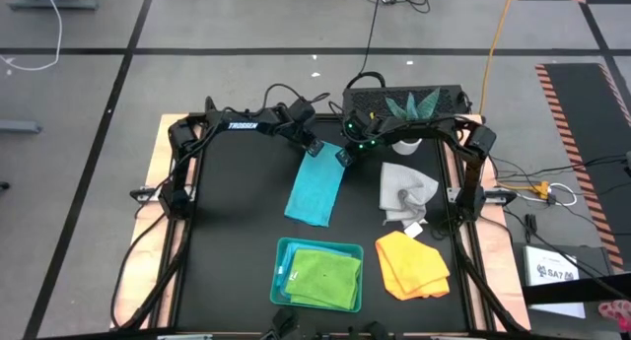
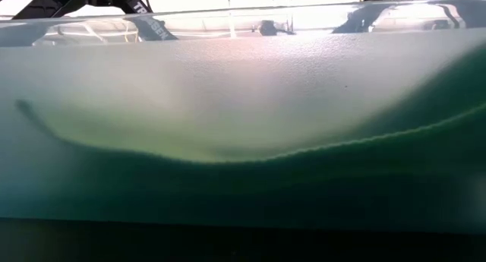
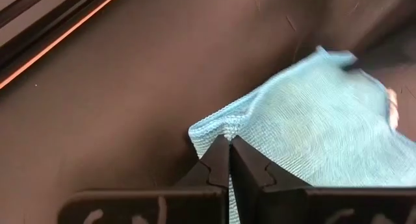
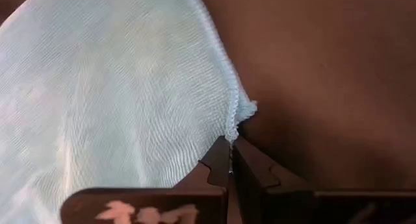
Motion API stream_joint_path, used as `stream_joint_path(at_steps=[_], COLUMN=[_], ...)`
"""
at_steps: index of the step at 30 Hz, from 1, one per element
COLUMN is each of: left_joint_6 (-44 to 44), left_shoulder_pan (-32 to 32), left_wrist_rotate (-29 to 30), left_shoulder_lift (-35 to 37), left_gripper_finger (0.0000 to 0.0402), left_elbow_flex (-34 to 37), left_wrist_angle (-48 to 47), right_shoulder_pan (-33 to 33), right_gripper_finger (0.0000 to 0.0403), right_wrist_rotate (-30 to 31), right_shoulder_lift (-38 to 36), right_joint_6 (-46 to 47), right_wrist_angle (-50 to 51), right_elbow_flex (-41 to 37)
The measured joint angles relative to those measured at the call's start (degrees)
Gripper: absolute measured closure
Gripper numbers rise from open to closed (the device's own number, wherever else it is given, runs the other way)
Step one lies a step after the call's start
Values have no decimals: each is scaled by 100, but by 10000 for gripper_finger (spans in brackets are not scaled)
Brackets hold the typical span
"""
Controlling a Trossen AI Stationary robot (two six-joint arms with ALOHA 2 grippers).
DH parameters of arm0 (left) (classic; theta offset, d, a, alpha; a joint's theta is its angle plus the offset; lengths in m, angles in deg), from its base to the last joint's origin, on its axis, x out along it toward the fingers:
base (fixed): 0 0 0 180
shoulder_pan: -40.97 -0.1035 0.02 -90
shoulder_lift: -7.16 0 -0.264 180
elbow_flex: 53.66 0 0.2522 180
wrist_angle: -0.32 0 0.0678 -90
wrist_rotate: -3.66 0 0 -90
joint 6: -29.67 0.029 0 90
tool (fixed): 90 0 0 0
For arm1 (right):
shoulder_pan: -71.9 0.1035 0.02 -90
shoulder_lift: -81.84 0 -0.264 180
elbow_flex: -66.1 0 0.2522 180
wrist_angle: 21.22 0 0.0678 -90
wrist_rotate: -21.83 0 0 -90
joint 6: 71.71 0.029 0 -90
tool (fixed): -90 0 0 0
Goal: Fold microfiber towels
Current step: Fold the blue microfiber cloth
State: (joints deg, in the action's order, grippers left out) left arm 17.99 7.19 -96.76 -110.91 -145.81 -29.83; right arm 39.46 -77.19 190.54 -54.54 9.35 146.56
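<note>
End effectors left (image 3: 229, 141) and right (image 4: 230, 141) are clamped on far corners of the turquoise microfiber towel (image 1: 315, 185). Lime green towel (image 1: 325, 277) folded in tray; grey-white (image 1: 406, 192) and yellow-orange (image 1: 412, 263) towels judged outstanding.

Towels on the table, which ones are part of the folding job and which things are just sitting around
Job:
turquoise towel, pinched by left gripper and right gripper
green towel
grey-white towel
yellow-orange towel

Lying about:
teal tray, under the green towel
leaf-print item at the far edge

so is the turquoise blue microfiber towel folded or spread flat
Folded. The turquoise blue microfiber towel lies as a narrow strip, its far corners pinched by the shut left gripper and right gripper.
</note>
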Motion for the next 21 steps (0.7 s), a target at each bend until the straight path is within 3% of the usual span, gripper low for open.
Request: stream_joint_path(at_steps=[21], left_joint_6=[304], left_shoulder_pan=[306], left_wrist_rotate=[450], left_shoulder_lift=[776], left_gripper_finger=[398], left_elbow_flex=[-2], left_wrist_angle=[-924], right_shoulder_pan=[823], right_gripper_finger=[403], right_wrist_rotate=[151], right_shoulder_lift=[-891], right_joint_6=[59], right_wrist_angle=[187], right_elbow_flex=[10])
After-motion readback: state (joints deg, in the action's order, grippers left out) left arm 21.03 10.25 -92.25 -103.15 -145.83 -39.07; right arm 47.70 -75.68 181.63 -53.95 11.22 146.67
